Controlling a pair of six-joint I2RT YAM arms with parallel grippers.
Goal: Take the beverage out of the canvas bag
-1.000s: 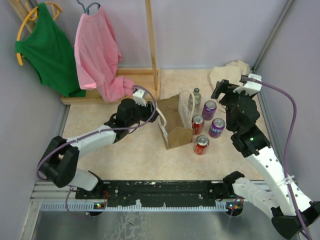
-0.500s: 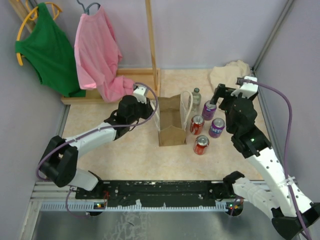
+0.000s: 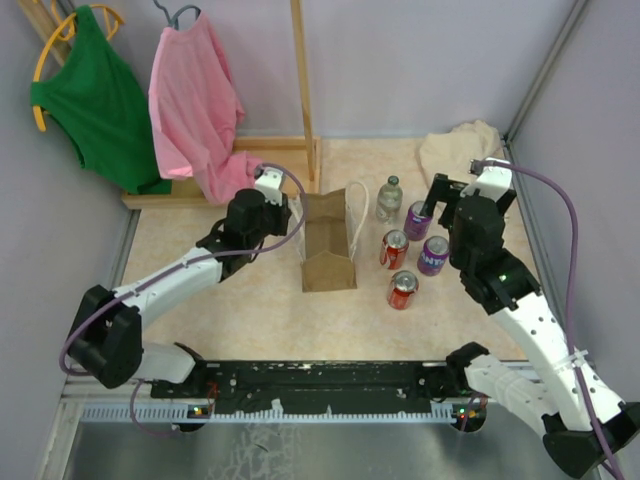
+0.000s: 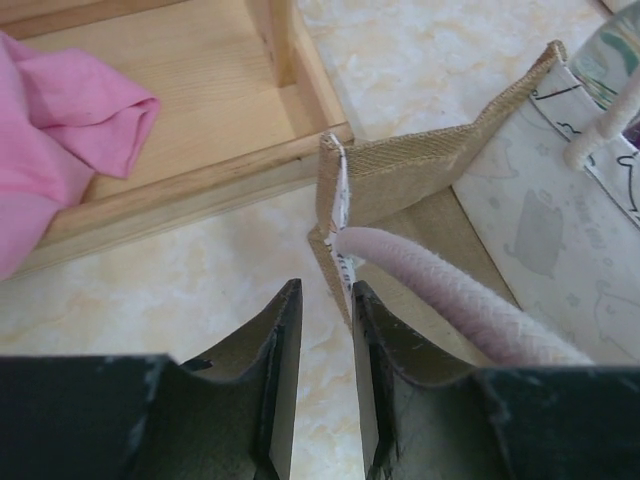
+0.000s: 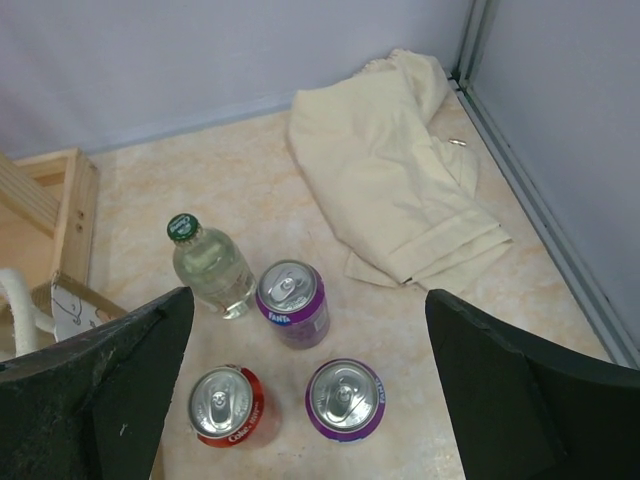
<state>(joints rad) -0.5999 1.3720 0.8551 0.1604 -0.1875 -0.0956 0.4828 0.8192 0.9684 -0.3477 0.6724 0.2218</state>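
Note:
The tan canvas bag [image 3: 328, 245] stands mid-table, its top open, so its inside shows. One white rope handle [image 3: 356, 205] sticks up on its right side. My left gripper [image 3: 290, 215] is at the bag's left edge. In the left wrist view its jaws [image 4: 325, 290] stand a narrow gap apart with floor and the bag's edge between them. A rope handle [image 4: 450, 290] lies just beyond the right finger. My right gripper [image 3: 440, 195] is wide open [image 5: 308, 295] above a clear bottle [image 5: 210, 270], two purple cans [image 5: 292, 300] and a red can [image 5: 225, 405].
A second red can [image 3: 403, 288] stands nearest the arms. A wooden rack base [image 3: 270, 160] with a pink garment [image 3: 195, 100] lies behind the left gripper. A green garment [image 3: 95, 95] hangs far left. A pale beige cloth [image 5: 390, 170] lies in the back right corner by the walls.
The bag has slid left and turned, and its top has stayed open. My left gripper has drawn back to the left. My right gripper has come down a little.

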